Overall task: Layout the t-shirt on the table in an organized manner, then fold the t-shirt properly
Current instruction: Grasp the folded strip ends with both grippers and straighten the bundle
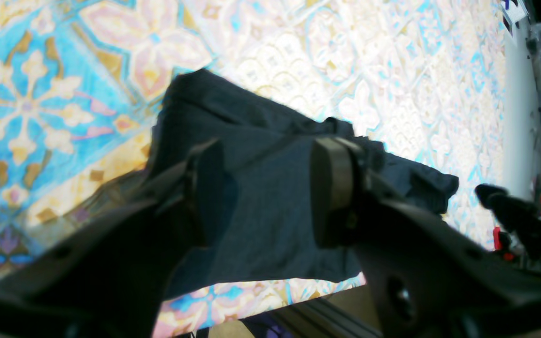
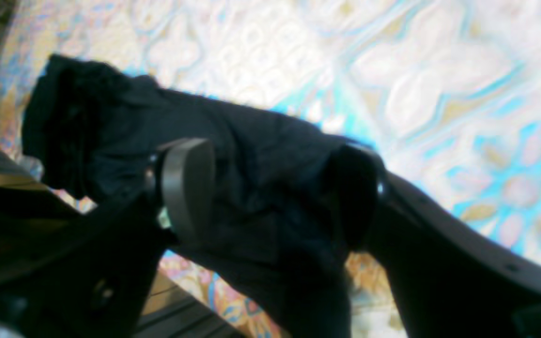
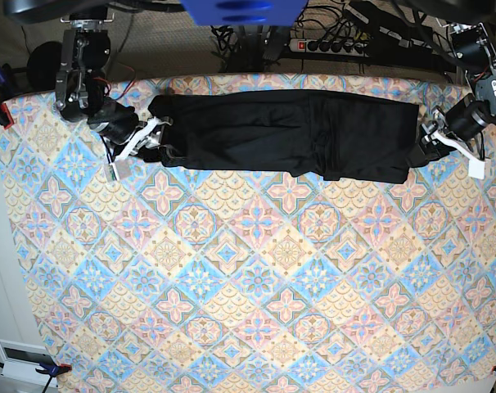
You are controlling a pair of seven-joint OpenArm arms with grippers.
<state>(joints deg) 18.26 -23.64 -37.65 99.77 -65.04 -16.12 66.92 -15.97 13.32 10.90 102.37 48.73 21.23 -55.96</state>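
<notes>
Both grippers — left gripper (image 1: 266, 188), right gripper (image 2: 270, 188) — are sitting unclenched astride t-shirt (image 3: 285, 135) ends; uneven pinching risks bunching.

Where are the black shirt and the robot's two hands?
t-shirt (image 3: 281, 131), base view, middle of the fabric.
left hand (image 1: 266, 190), left wrist view, between its fingertips.
right hand (image 2: 270, 192), right wrist view, between its fingertips.

The t-shirt (image 3: 285, 135) lies as a long, narrow black band along the far edge of the table (image 3: 248, 286), running across about the middle half of the table's width. The right gripper (image 3: 154, 137) sits at the band's left end; the left gripper (image 3: 428, 135) sits at the opposite end. Finger positions cannot be made out.
</notes>
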